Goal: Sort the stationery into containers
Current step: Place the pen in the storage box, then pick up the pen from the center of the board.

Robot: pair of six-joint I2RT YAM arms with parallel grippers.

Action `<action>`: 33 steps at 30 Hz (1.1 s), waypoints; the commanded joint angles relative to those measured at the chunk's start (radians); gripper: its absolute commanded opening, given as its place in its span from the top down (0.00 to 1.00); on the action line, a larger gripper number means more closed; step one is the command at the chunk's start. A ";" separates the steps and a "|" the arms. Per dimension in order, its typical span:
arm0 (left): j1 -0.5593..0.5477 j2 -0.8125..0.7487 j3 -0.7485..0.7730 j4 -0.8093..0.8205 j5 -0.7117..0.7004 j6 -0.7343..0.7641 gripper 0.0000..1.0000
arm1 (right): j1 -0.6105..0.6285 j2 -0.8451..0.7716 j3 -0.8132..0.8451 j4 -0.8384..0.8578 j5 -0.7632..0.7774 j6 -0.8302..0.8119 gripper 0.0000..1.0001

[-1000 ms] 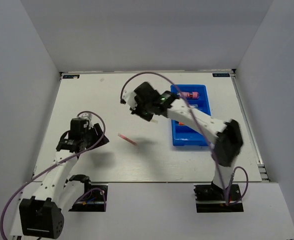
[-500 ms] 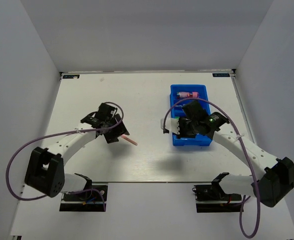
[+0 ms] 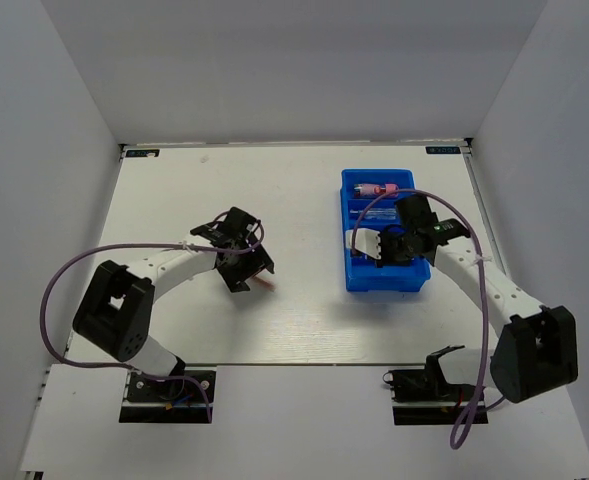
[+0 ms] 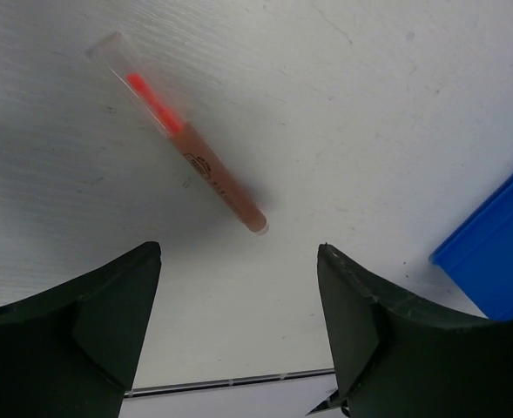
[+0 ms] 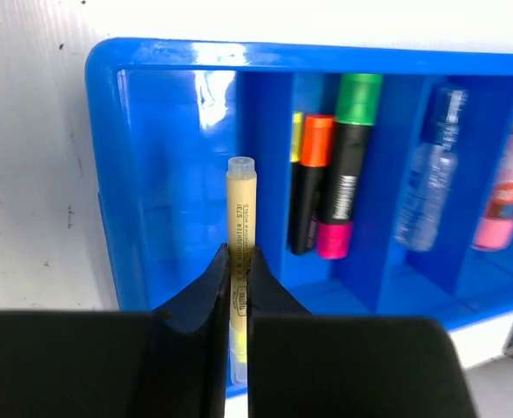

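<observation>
Right gripper (image 5: 239, 266) is clamped on a thin pale-yellow pen (image 5: 240, 205). We see the fingers pinching its lower part. The long axis runs straight out ahead of the fingertips, clear-capped end pointing back toward the gripper. The pen hangs over the end compartment of the blue bin (image 5: 104, 174), directly below the fingers; we cannot tell if it touches the floor.

In the next compartment, to the right of the fingers in the wrist view, an orange-capped highlighter (image 5: 315, 152) and a green-capped highlighter (image 5: 354, 113) lie side by side, parallel to the held pen. Further out are a clear-blue pen (image 5: 430, 174), then a pink tube (image 5: 504, 196) at the frame edge.

Left gripper (image 4: 237, 287) has its fingers spread wide and holds nothing. Just ahead of the gap a thin pink-orange pen (image 4: 186, 148) lies flat on the white table (image 4: 369, 104). Its long axis is diagonal, tan end toward the gap, clear end pointing away to the upper left. It is apart from both fingers. A corner of the bin shows off to the right of this gripper.

Pale grey walls (image 3: 54, 100) enclose the table.
</observation>
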 commanded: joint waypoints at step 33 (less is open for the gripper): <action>-0.031 0.384 0.356 -0.394 -0.150 -0.152 0.43 | -0.088 -0.227 0.002 -0.033 -0.365 0.225 0.56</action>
